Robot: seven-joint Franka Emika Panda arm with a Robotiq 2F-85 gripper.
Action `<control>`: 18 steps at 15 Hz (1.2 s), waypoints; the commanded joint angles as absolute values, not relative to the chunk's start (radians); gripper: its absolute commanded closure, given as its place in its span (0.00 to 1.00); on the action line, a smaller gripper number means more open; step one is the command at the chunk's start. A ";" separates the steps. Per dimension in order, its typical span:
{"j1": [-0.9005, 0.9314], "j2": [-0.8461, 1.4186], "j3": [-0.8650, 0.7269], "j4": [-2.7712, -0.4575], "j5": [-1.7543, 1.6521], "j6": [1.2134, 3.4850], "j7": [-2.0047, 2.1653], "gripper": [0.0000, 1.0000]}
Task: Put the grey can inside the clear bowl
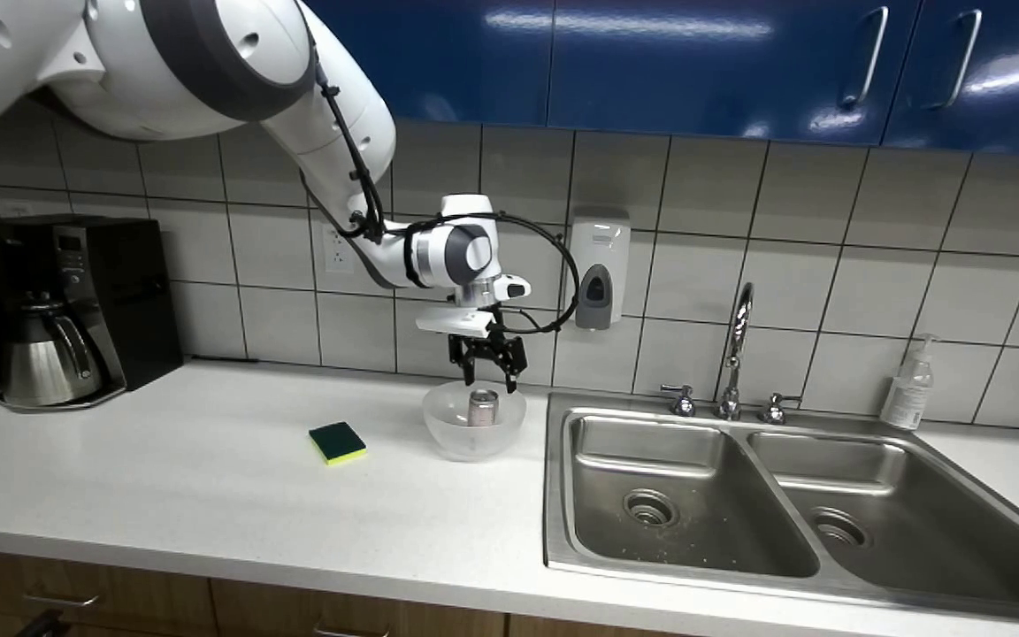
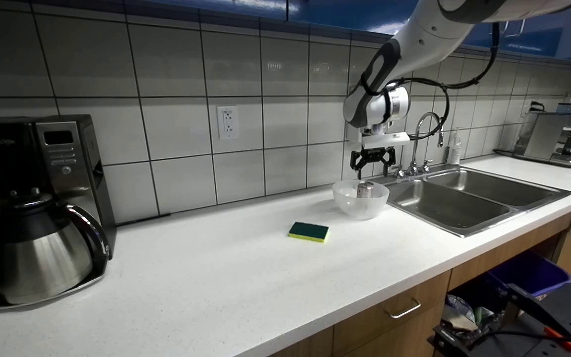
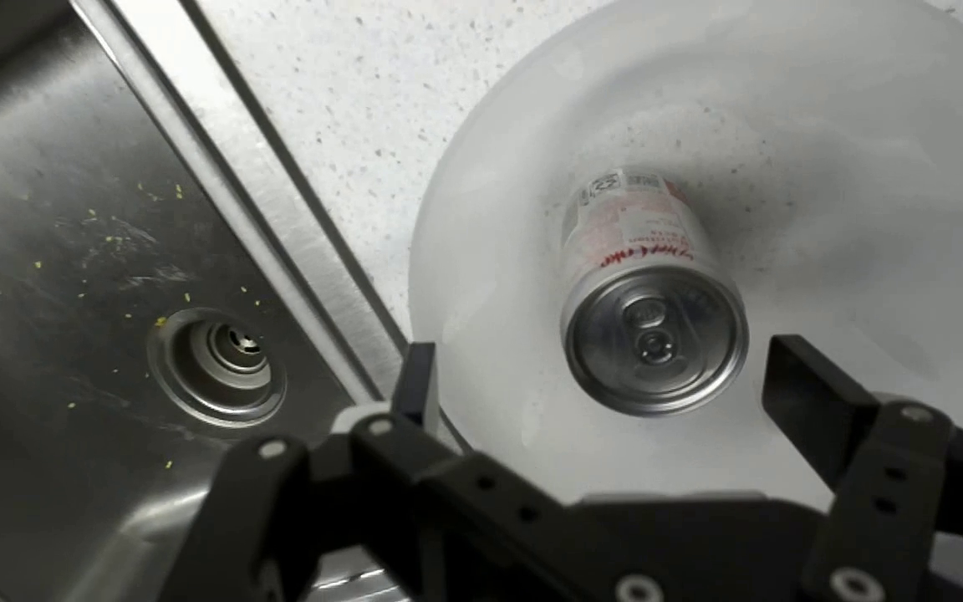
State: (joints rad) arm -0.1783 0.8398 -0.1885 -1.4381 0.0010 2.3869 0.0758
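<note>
Your gripper hangs above the can with its jaws spread apart. The can stands upright inside your bowl, which sits on the counter just beside the sink, the sponge lying farther off.

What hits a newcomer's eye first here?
Probably the white Panda arm, spanning an exterior view's upper left, its open gripper over the translucent bowl. Inside that bowl, the silver drink can stands upright. A green-and-yellow sponge lies on the countertop, left of the bowl in both exterior views.
</note>
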 commanded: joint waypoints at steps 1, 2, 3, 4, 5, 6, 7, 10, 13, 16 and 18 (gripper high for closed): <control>-0.206 0.681 -0.161 -1.632 0.017 2.437 0.037 0.00; -0.206 0.650 -0.159 -1.674 0.018 2.450 0.033 0.00; -0.208 0.621 -0.157 -1.715 0.020 2.461 0.026 0.00; -0.206 0.586 -0.155 -1.766 0.019 2.479 0.020 0.00; -0.206 0.550 -0.151 -1.819 0.021 2.498 0.010 0.00; -0.204 0.518 -0.149 -1.867 0.020 2.516 0.004 0.00; -0.202 0.484 -0.147 -1.918 0.019 2.532 0.001 0.00; -0.189 0.386 -0.157 -2.073 0.002 2.602 0.004 0.00; -0.184 0.267 -0.172 -2.232 -0.012 2.633 0.001 0.00; -0.185 0.156 -0.189 -2.342 -0.026 2.572 -0.007 0.00; -0.185 0.076 -0.200 -2.413 -0.041 2.548 -0.007 0.00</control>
